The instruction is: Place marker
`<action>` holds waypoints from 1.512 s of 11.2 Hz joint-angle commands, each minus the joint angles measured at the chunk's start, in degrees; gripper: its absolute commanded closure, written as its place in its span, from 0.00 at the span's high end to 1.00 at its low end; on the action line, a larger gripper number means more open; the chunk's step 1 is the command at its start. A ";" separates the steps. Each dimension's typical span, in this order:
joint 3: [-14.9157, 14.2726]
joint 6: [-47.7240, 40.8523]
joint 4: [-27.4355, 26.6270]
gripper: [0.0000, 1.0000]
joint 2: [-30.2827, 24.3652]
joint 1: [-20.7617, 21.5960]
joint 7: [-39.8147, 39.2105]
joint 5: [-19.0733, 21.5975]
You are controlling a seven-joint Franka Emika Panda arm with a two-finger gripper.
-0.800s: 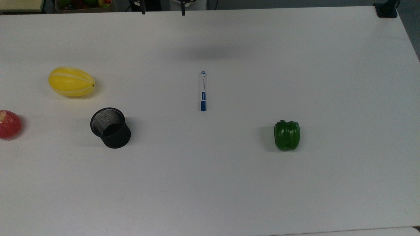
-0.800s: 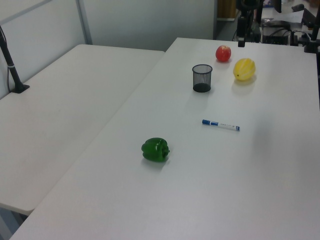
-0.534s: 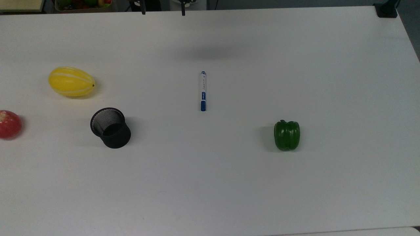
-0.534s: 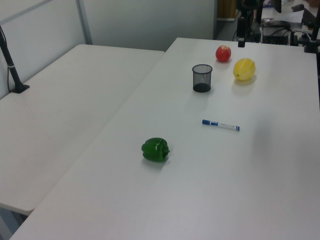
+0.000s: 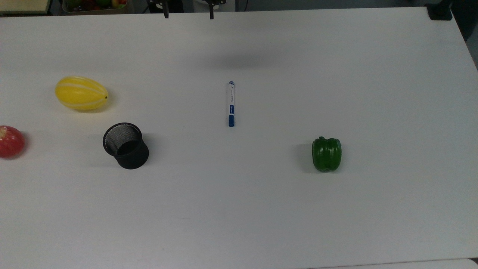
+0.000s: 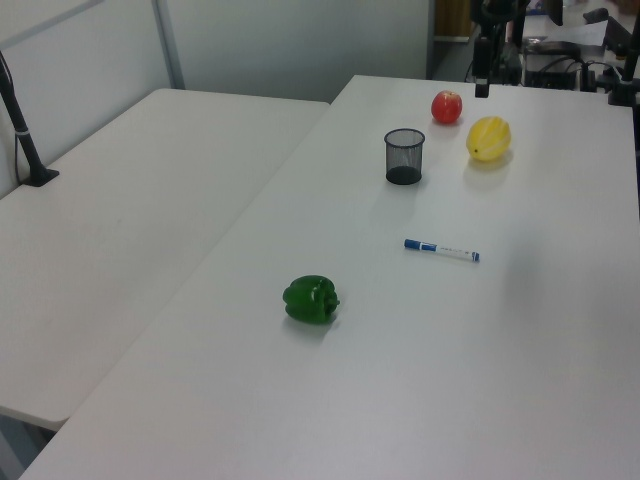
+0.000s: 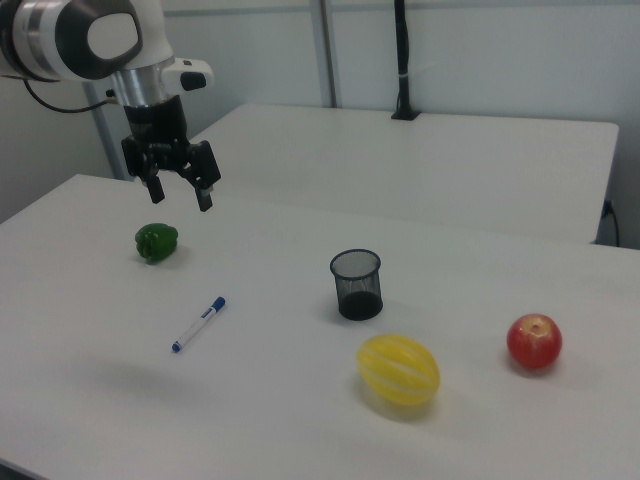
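Hand [image 7: 180,193] spread, high above marker [image 7: 198,324]

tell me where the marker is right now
The marker lies flat on the table near the top view's centre, between the black mesh cup and the green pepper.

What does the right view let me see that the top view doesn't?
The right view alone gives the end of the robot arm, with its gripper hanging open above the table, jaws spread, holding nothing, plus a second table behind. The top view alone gives a bin of toy fruit past the table's far edge. Both share the marker lying flat, the green pepper, the black mesh cup standing upright, the yellow melon, the red apple and the white table.
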 commanded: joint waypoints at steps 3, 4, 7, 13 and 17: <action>1.74 5.47 -2.43 1.00 2.27 1.54 2.81 -1.00; 1.75 6.26 -2.60 1.00 3.06 1.63 2.81 -1.00; 1.83 14.85 -9.08 1.00 3.77 1.72 2.81 -1.00; 1.84 23.65 -12.01 1.00 12.10 3.47 6.76 -2.23; 1.84 27.79 -11.92 1.00 16.85 4.35 6.85 -2.32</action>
